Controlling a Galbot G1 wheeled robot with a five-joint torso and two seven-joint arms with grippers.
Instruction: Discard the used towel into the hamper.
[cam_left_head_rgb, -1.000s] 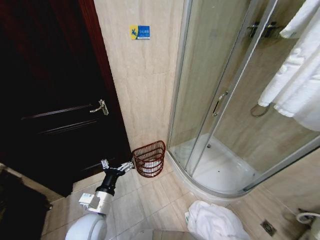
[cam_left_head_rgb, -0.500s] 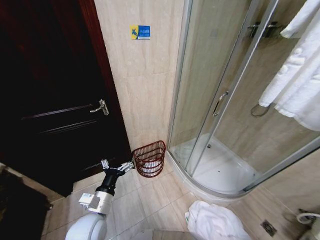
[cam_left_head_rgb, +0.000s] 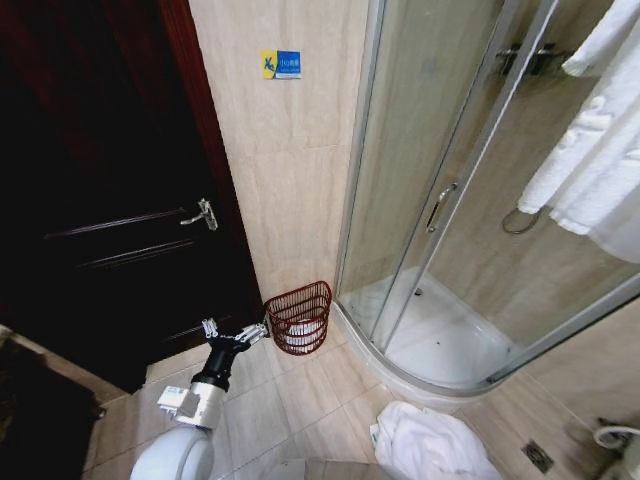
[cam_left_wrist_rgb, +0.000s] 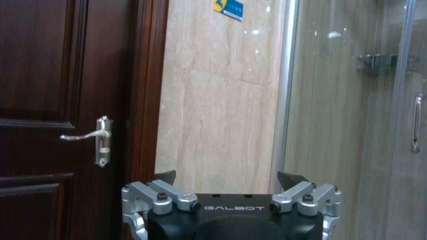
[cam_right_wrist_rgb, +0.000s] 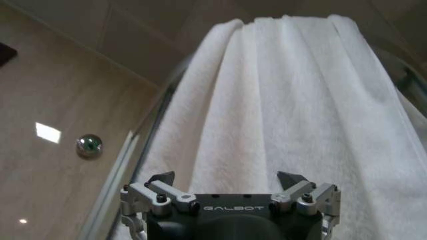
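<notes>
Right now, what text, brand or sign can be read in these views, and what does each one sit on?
"GALBOT": on the black body of the left tool.
"GALBOT": same mark on the right tool.
Blue and yellow wall sign on the beige tile: its lettering is too small to read.

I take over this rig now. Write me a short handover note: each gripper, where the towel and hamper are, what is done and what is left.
Left gripper: open, empty, held at about door-handle height, pointed at the wall by the door.
Right gripper: open, empty, aimed at a hanging white towel; not gripping it.
Hamper: on the floor against the wall, between the door and the shower; something white shows through its bars.
A crumpled white towel lies on the floor near the shower.
Done: no towel is held by either gripper.
Left: pick up the used towel and drop it in the hamper.
</notes>
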